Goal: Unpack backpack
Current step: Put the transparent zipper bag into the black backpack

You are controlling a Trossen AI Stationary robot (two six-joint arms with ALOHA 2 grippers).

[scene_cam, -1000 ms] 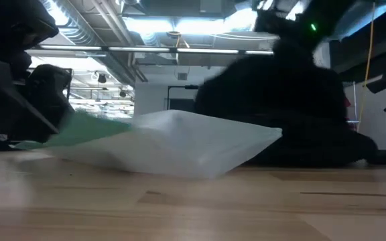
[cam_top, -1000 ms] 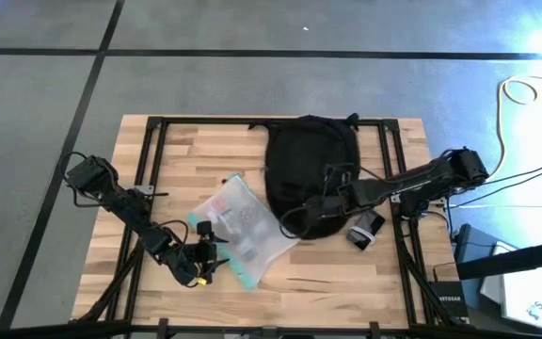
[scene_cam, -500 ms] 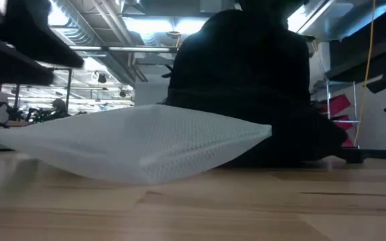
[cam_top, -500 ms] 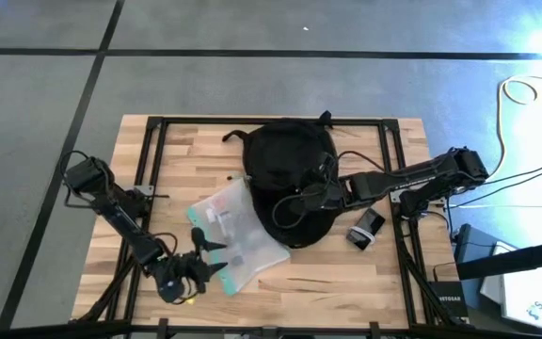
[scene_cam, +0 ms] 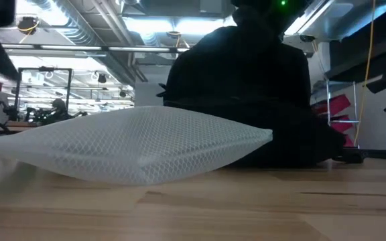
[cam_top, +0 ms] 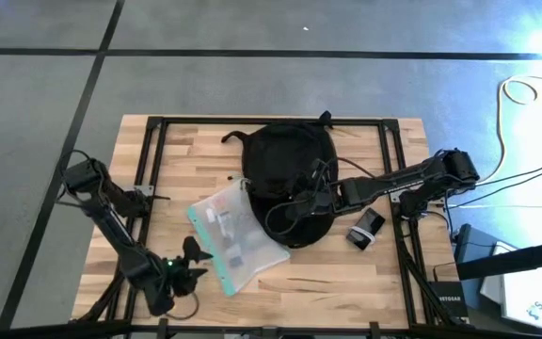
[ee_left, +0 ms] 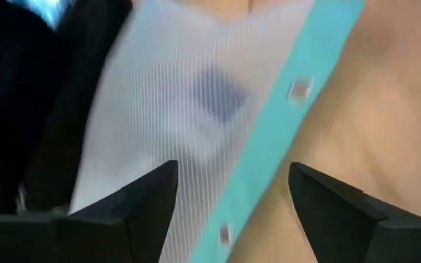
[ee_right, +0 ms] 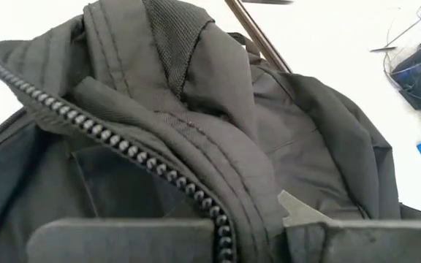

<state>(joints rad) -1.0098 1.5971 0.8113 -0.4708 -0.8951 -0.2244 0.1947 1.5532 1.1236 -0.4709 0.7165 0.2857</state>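
Backpack (cam_top: 285, 169): black fabric, rounded oval, lying at the middle of the wooden table (cam_top: 205, 155) towards the far edge. Long axis runs from the far edge to the near edge, leaning slightly left at the far end; a strap loop juts out at the far-left corner.

High view: the near end of the pack is bunched under the right gripper (cam_top: 310, 200), and the pack's left flank touches the mesh pouch (cam_top: 231, 234).

Low view: the backpack (scene_cam: 246, 100) rises as a dark mound behind the pouch (scene_cam: 133, 144); the table's grain shows in front.

Right wrist view: the only one giving surface detail, namely an unzipped opening with coarse zipper teeth (ee_right: 123, 146), folded grey-black fabric, and a mesh panel.

Right gripper: clenched on the backpack fabric beside the zipper.

Mesh pouch: clear-white, teal-edged, flat on the table, near-left of the pack.

Left gripper (cam_top: 188, 268): released, fingers spread, at the pouch's near-left corner; its wrist view shows the teal edge (ee_left: 283, 124) between the fingers (ee_left: 141, 201).

Small dark object (cam_top: 365, 228): on the table right of the pack.
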